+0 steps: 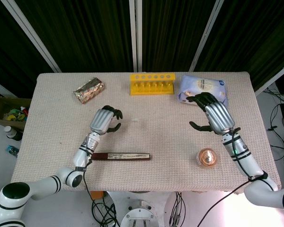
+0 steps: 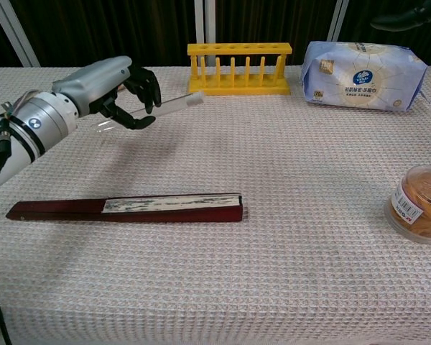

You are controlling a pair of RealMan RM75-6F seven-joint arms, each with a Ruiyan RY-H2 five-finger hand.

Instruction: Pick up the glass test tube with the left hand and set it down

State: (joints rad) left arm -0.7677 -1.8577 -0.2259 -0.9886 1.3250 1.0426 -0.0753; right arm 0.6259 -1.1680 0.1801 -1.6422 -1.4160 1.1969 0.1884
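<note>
The glass test tube (image 2: pixel 174 103) is pinched in my left hand (image 2: pixel 122 90), slanting up to the right a little above the cloth, its mouth towards the yellow rack (image 2: pixel 238 68). The tube's lower end sticks out under the fingers. In the head view my left hand (image 1: pixel 104 122) hovers left of the table's middle, and the clear tube is hard to make out there. Over the right side of the table my right hand (image 1: pixel 213 116) holds nothing, its fingers loosely apart. Only a dark fingertip of it shows at the chest view's top right.
The yellow rack (image 1: pixel 152 84) stands at the back centre, with a tissue pack (image 1: pixel 202 91) to its right and a foil packet (image 1: pixel 89 90) at back left. A folded fan (image 2: pixel 129 208) lies in front of my left hand. A lidded jar (image 2: pixel 420 203) sits at front right.
</note>
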